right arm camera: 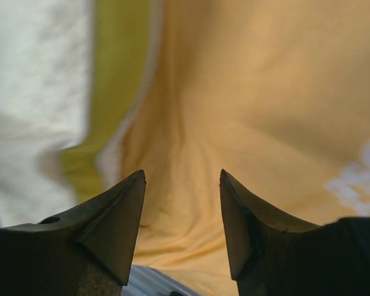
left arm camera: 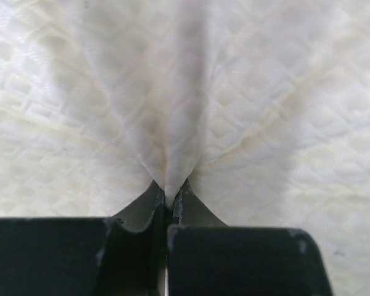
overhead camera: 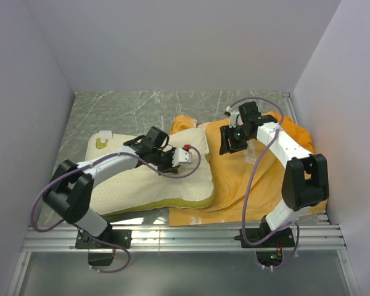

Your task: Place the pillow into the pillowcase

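A: While pinched by the left jaws, where to look for the large cream-white quilted rectangular pillow (overhead camera: 142,185)?

B: Look to the left half of the grey marbled tabletop (overhead camera: 129,108), with the right end overlapping the big orange fabric pillowcase (overhead camera: 253,185). Note the left jaws pressed together on a raised ridge of the quilted cover, plain in the left wrist view.

A: And the right jaws?

B: Spread, gripping nothing, hovering over orange cloth just beside the pillow's yellowish edge (right arm camera: 120,61).

A: Which step, then?

B: Judging by the layout, feeding the pillow's right end into the case. Not visibly inside yet, with the near right corner sitting on top of the orange cloth. Cannot tell whether the far right corner is tucked under the orange fold touching it.

A: Next move?

B: Probably finding the open hem with the right jaws, closing on one layer only and lifting it into a mouth. Then sliding the pillow rightward with the left. Beware of pinching both layers and shutting that mouth.

A: Long axis?

B: Running from left edge toward right edge, tilted a touch, with the right end nearer the far edge. Leading short side aimed at the right edge, into the case. Case itself spread from the far middle down to the near right corner.
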